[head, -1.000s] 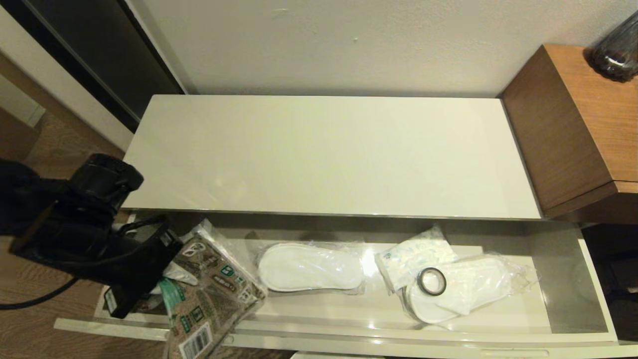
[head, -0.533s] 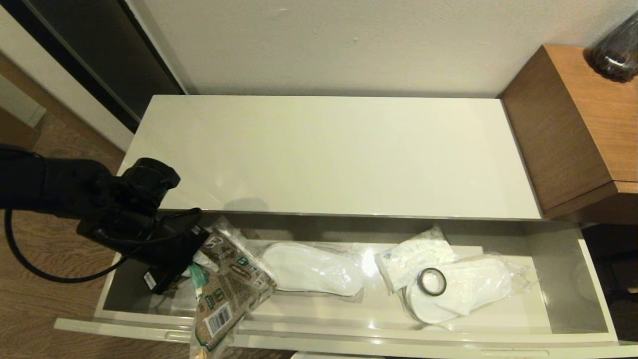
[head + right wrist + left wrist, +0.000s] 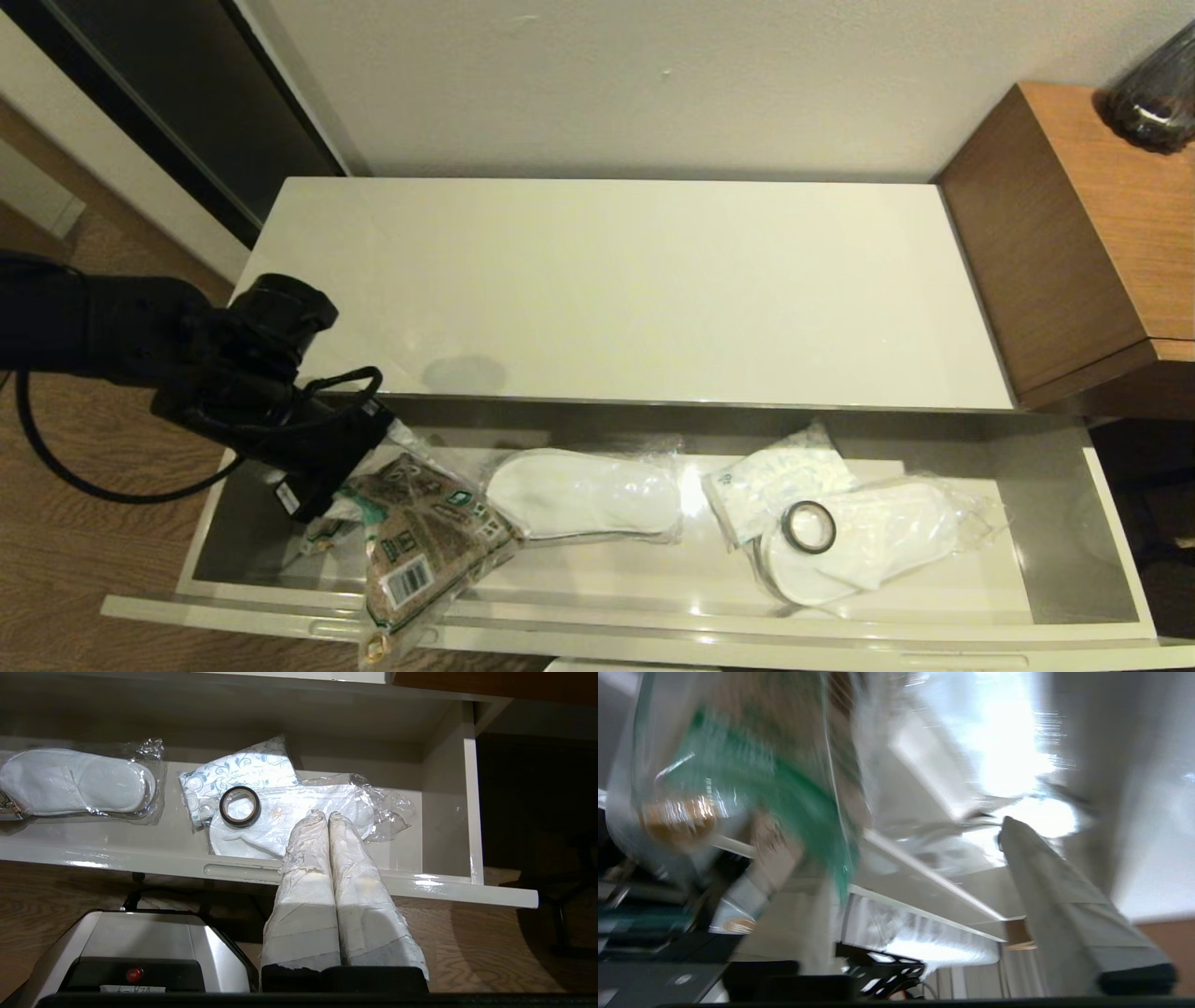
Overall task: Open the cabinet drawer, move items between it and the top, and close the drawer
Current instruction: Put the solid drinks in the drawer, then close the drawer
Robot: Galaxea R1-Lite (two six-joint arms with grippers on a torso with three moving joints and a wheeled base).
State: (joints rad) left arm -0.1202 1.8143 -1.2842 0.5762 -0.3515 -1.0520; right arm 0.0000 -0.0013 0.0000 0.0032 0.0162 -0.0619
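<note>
Since the earlier frame the left claw (image 3: pixel 327 490) has lowered the brown-and-green packet (image 3: pixel 425 541) towards the open cabinet drawer's (image 3: pixel 653 625) left end and is opening. The right claw (image 3: pixel 328 816), fingers together, waits before the drawer front near the black tape roll (image 3: pixel 239 806).
</note>
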